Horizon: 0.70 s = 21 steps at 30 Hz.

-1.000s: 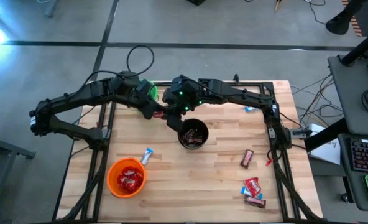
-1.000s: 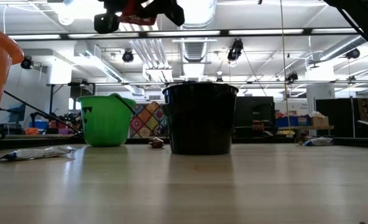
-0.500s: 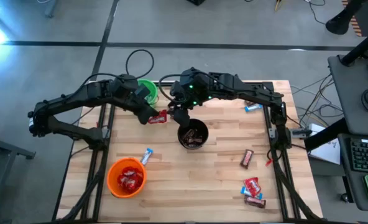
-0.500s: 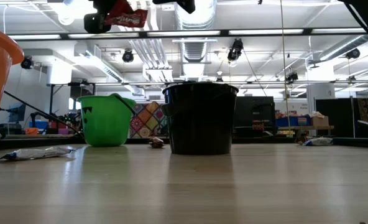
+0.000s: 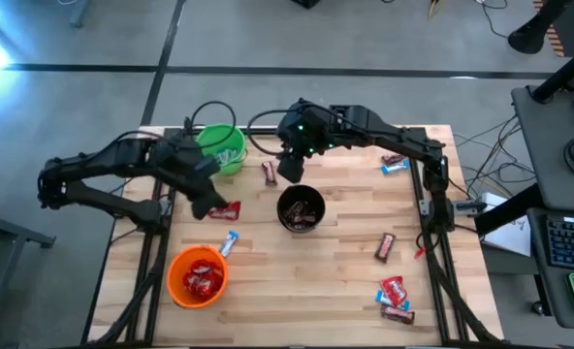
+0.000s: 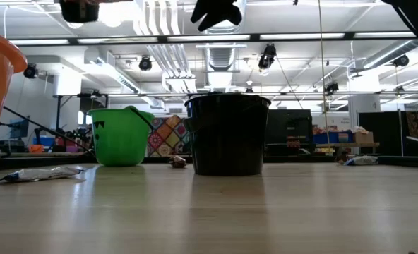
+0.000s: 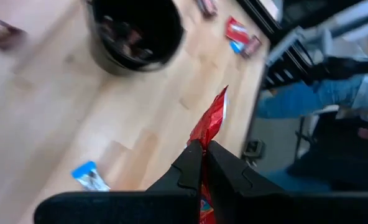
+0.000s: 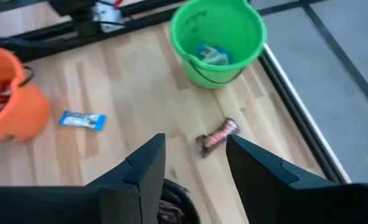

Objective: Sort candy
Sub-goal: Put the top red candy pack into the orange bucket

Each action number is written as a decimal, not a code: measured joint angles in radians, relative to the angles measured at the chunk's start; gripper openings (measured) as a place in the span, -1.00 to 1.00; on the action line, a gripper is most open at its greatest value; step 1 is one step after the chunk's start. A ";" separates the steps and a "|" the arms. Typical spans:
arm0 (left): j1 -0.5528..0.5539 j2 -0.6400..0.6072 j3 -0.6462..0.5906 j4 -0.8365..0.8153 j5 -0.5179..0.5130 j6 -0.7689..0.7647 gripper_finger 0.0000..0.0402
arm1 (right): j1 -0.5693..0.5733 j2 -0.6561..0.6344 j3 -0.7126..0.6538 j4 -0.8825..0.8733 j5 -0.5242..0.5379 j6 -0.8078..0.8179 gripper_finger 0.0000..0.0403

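Candy lay scattered about the black cup (image 5: pixel 301 210), which stood near the middle of the wooden table (image 5: pixel 345 281) with several dark brown bars inside it. A red-wrapped bar (image 5: pixel 226 210) was pinched in the left gripper (image 5: pixel 212 209), whose fingers were closed tight on it; it hung above the table to the left of the black cup, between the green cup (image 5: pixel 220 148) and the orange cup (image 5: pixel 199 276). In the left wrist view the red wrapper (image 7: pixel 210 122) stuck out from between the two pressed-together fingers (image 7: pixel 185 168).

The right gripper (image 5: pixel 289 171) hovered just behind the black cup, its fingers parted and holding nothing; the right wrist view showed the gap between its fingers (image 8: pixel 148 163) clearly. A dark brown bar (image 5: pixel 270 173) lay on the table just beside that gripper, between the green cup and the black cup.

A blue-and-white bar (image 5: pixel 230 242) lay to the front-left of the black cup, close to the orange cup, which held red bars. The green cup held blue-and-white bars. To the right of the black cup lay a brown bar (image 5: pixel 386 246), and farther front-right a small cluster (image 5: pixel 394 296) of red, blue-and-white and brown bars. Behind and to the right, near the table's far edge, lay a blue-and-white bar (image 5: pixel 394 168) with a brown one touching it.
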 joint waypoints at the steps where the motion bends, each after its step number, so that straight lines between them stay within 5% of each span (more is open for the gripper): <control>1: -0.027 -0.006 0.000 0.000 -0.005 -0.017 -1.00 | -0.006 0.000 0.000 -0.001 0.006 0.009 -0.19; 21: -0.528 0.007 0.000 -0.020 -0.162 -0.362 -1.00 | -0.061 0.000 -0.002 -0.070 0.006 0.062 -0.25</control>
